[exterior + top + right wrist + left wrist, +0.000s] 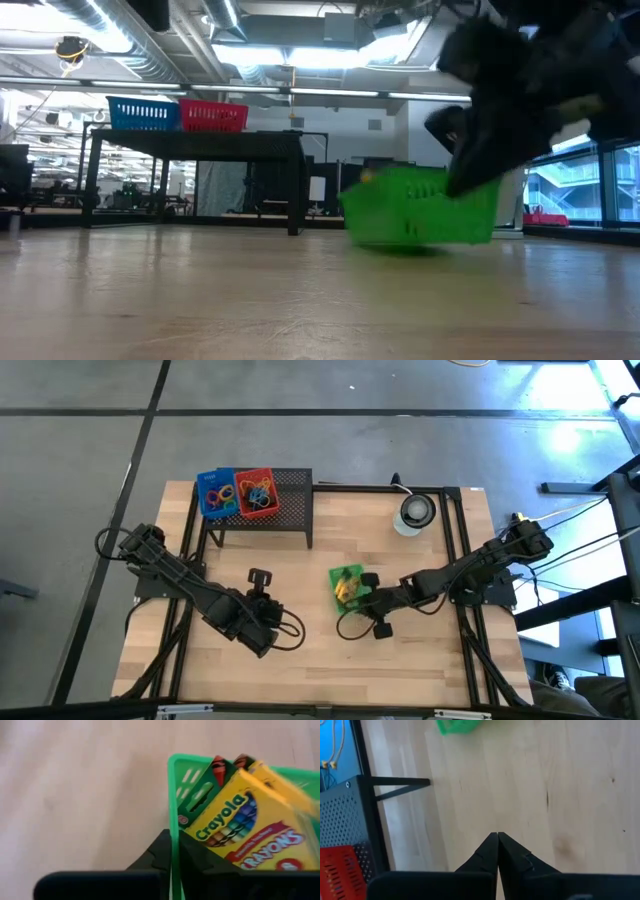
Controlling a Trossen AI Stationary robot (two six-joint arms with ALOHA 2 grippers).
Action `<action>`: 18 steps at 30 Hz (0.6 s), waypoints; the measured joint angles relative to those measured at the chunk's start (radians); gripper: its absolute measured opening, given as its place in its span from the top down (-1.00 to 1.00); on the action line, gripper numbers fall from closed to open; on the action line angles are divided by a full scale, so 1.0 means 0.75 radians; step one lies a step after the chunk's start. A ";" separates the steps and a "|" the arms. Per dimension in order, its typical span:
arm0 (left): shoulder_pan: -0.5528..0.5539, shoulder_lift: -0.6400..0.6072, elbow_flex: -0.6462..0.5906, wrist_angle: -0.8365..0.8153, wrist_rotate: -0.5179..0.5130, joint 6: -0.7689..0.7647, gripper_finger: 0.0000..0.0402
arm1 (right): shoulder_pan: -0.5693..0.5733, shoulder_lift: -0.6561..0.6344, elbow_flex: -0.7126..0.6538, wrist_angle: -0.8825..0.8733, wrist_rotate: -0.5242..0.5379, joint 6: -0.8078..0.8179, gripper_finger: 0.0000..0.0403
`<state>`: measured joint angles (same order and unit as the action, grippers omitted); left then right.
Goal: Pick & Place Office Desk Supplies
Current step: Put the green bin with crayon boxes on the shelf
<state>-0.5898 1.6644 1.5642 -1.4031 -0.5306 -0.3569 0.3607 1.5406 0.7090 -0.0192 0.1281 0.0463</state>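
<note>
A green plastic basket (346,584) sits mid-table and holds two yellow-green crayon boxes (240,827), one leaning on the other. My right gripper (172,837) is shut on the basket's rim at the side toward the table's right. In the low view the basket (420,215) stands tilted under the dark gripper (480,150). My left gripper (497,836) is shut and hovers over bare wood left of the basket (262,580). A blue basket (215,492) and a red basket (256,491) holding coloured rubber bands rest on the black mesh rack (290,510). My right gripper pinches the green basket's thin rim wall (173,815), one finger inside the basket next to the crayon box and one outside. The fingers slant in from the table's right. The basket is tilted in the hold; I cannot tell whether its bottom is clear of the table.
A round white-and-dark disc (415,512) lies at the far right of the table. The rack's legs (395,782) stand near my left gripper. Bare wood stretches along the near edge (330,670). Cables loop beside both wrists.
</note>
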 joint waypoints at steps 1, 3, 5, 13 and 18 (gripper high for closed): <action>-0.007 -0.002 0.000 -0.003 -0.002 0.000 0.98 | 0.000 0.000 0.000 0.055 -0.023 -0.016 0.90; -0.025 -0.004 0.000 -0.011 -0.021 -0.004 0.99 | -0.005 0.000 0.000 0.165 -0.061 -0.042 0.92; -0.046 -0.009 0.000 -0.023 -0.050 -0.023 1.00 | -0.022 0.011 0.028 0.201 -0.072 -0.048 0.93; -0.094 -0.051 0.000 -0.019 -0.113 -0.095 0.99 | -0.107 0.286 0.328 0.169 -0.087 -0.210 0.91; -0.123 -0.082 0.000 -0.020 -0.143 -0.147 0.99 | -0.157 0.464 0.516 0.125 -0.038 -0.292 0.91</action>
<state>-0.6823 1.6029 1.5642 -1.4179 -0.6380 -0.4675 0.2431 1.8886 1.0959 0.0745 0.0994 -0.1725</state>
